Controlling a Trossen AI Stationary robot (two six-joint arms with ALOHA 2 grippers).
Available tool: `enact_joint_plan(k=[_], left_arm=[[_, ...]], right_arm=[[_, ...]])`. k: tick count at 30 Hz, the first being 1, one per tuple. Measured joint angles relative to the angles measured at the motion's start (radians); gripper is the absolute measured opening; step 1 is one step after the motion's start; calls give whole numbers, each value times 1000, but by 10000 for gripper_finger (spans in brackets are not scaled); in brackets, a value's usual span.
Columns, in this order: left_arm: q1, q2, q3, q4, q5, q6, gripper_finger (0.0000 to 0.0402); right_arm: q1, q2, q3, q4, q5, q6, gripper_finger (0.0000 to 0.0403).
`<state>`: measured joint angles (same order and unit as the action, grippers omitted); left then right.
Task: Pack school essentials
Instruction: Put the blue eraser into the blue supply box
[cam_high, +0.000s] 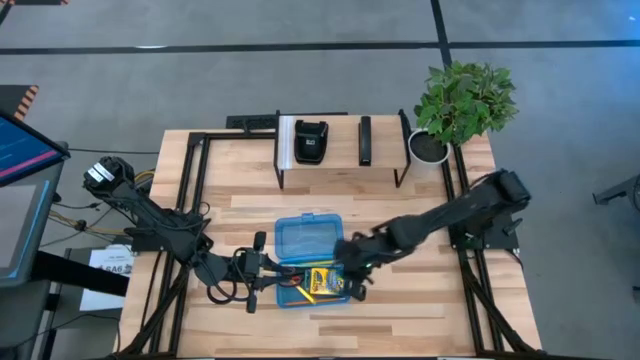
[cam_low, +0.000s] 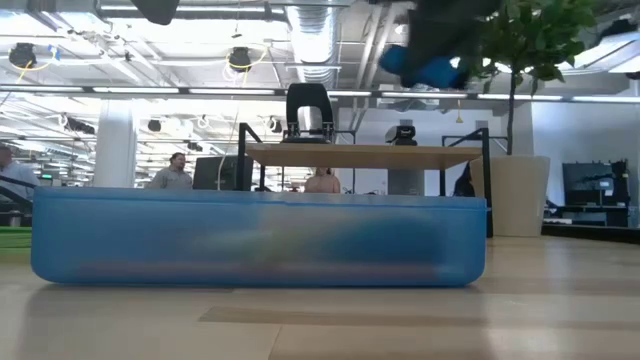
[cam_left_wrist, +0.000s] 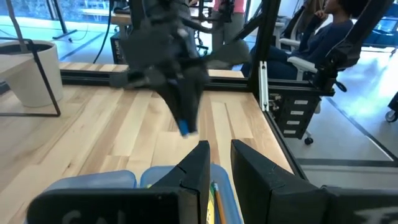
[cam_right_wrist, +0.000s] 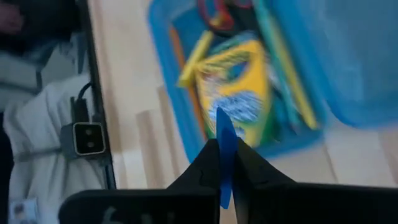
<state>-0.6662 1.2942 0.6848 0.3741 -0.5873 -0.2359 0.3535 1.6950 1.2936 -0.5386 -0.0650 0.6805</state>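
An open blue plastic box (cam_high: 312, 285) sits at the table's near middle, its lid (cam_high: 305, 238) lying flat behind it. Inside are the yellow-green crayon box (cam_right_wrist: 239, 93), pencils (cam_right_wrist: 193, 59) and red-handled scissors (cam_right_wrist: 217, 15). My right gripper (cam_high: 350, 282) hovers over the box's right part, shut on the tiny blue eraser (cam_right_wrist: 225, 155). My left gripper (cam_high: 262, 275) is nearly shut at the box's left end, its fingers level above the rim (cam_left_wrist: 93, 183); a pencil (cam_left_wrist: 215, 194) shows between them. I cannot tell whether it touches the box. The sticky-note pad is not visible. My right gripper pinches the blue eraser between its two fingers, coming from above and pointing down. The eraser's free end (cam_right_wrist: 224, 124) sticks out beyond the fingertips. It is lifted clear above the box's contents, also seen from the left wrist view as the blue eraser tip (cam_left_wrist: 184, 128).
At the far edge a wooden shelf on black metal legs (cam_high: 340, 150) holds a black boxy device (cam_high: 311, 140) and a slim black bar (cam_high: 365, 140). A potted plant (cam_high: 462, 100) stands at the far right corner. Bare wood lies right and left of the box. People sit beyond the table.
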Motion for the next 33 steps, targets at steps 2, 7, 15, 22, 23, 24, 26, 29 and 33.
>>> enact_joint_plan(k=[2, 7, 15, 22, 23, 24, 26, 29, 33], left_arm=[[0, 0, 0, -9, 0, -2, 52], [0, 0, 0, -24, 1, -9, 52], [0, 0, 0, -24, 4, -10, 52], [0, 0, 0, -24, 3, -13, 52], [0, 0, 0, -25, 3, -13, 52], [0, 0, 0, -24, 3, -13, 52], [0, 0, 0, -25, 3, -13, 52], [0, 0, 0, -24, 3, -13, 52], [0, 0, 0, -25, 4, -13, 52]], right_arm=[[-3, 76, 72, -1, -48, -59, 19], [1, 240, 223, -71, -139, -178, 23], [12, 405, 381, -219, -174, -269, 28], [12, 456, 418, -257, -178, -289, 37], [12, 456, 420, -256, -179, -289, 40], [12, 456, 421, -253, -179, -290, 43], [12, 456, 421, -255, -179, -289, 49], [11, 451, 421, -253, -179, -289, 60], [11, 450, 421, -260, -179, -289, 86]])
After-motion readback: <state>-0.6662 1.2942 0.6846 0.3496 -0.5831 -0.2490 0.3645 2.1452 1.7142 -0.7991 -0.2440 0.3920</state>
